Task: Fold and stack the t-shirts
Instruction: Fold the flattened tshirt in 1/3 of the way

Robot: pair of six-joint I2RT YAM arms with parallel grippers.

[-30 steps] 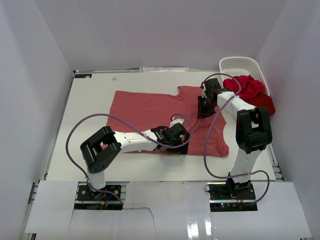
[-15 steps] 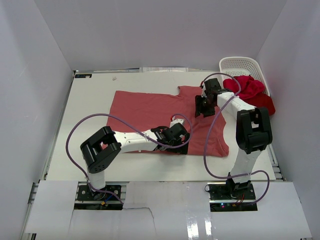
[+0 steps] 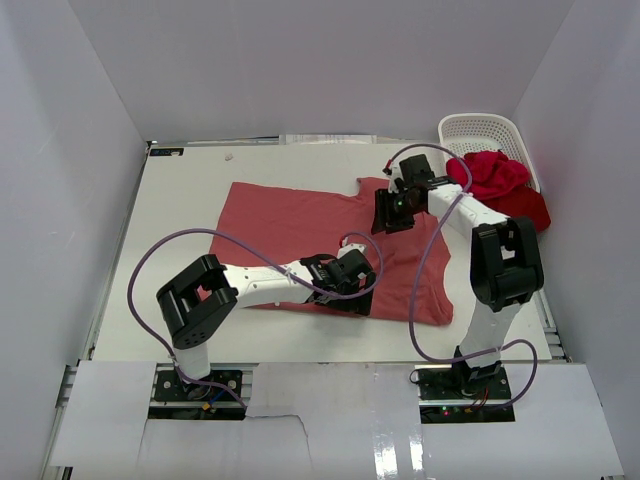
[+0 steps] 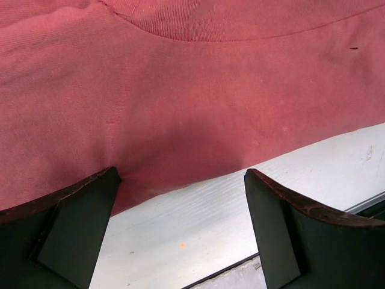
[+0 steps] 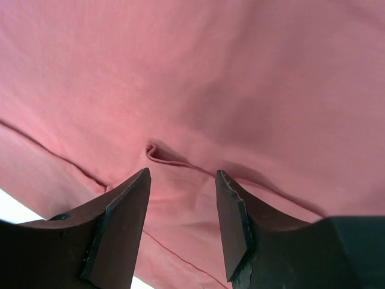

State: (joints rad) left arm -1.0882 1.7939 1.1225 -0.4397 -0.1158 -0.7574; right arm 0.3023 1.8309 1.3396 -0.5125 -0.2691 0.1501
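1. Directly beneath both grippers lay the salmon t-shirt, spread flat, its long axis running from one arm across to the other.
2. The left gripper, jaws wide and empty, hung over the shirt's near edge.
3. The right gripper, jaws partly apart and empty, pointed down at a pucker just ahead of its fingertips.

**Three views, one shirt in common**

From the top camera I look down from above and behind the arm bases, facing the far wall. It is far enough back to take in the whole table and the basket at far right. My left wrist camera sits low and close, looking past the left gripper at the near edge of the salmon-red t-shirt and a strip of bare table. My right wrist camera, beyond the right gripper, is closer; cloth nearly fills it. All three views share that shirt.
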